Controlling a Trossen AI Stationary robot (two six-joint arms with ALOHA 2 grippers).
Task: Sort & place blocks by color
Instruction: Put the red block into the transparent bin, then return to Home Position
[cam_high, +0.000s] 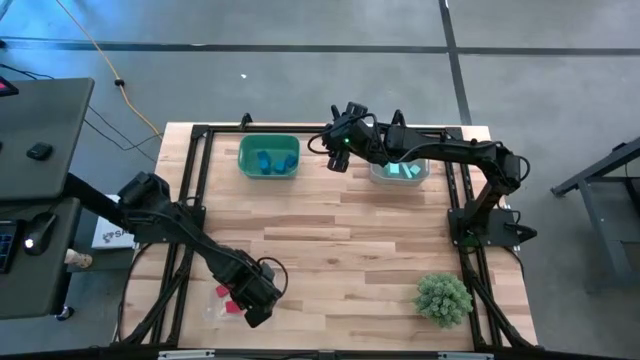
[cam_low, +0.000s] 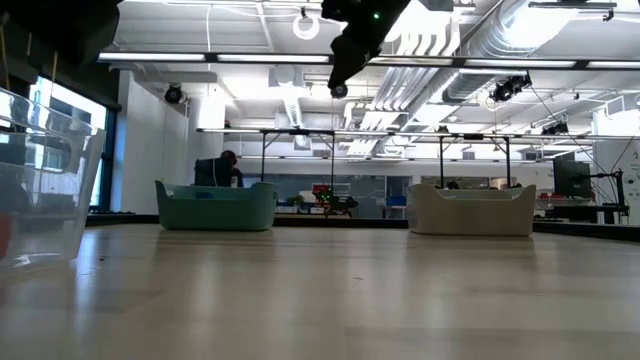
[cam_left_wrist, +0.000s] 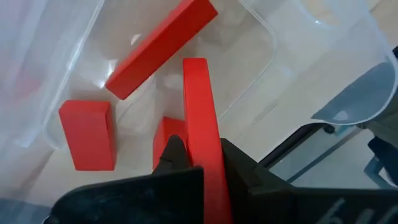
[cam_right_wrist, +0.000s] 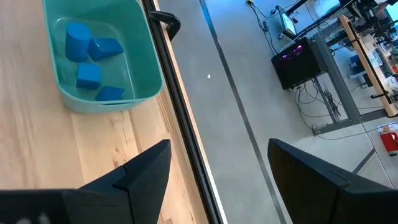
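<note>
Left end effector (cam_left_wrist: 202, 163) is pinched on a long red bar (cam_left_wrist: 202, 130), held over a clear bin (cam_left_wrist: 261, 43) at the near left corner of the bench (cam_high: 340, 240). Inside the bin, just beyond the fingertips: another long red bar (cam_left_wrist: 161, 48) lying diagonally, a short red block (cam_left_wrist: 88, 134) off to one side, and a third red piece (cam_left_wrist: 166, 138) partly hidden behind the fingers. In the high view the red blocks (cam_high: 228, 300) show right beside this end effector (cam_high: 255, 300).

Right end effector (cam_high: 338, 160) hangs raised near the far edge of the bench, fingers spread wide, nothing between them. It sits between two bins: a teal bin (cam_high: 268, 157) to one side holding blue blocks (cam_right_wrist: 90, 59), four visible, and a pale bin (cam_high: 400, 172) under the arm on the other side holding light teal blocks (cam_high: 402, 170).

A spiky green plant ball (cam_high: 443, 298) rests on the bench's near right area, well apart from both end effectors.

A person (cam_low: 222, 170) shows far back in the room behind the bench.
</note>
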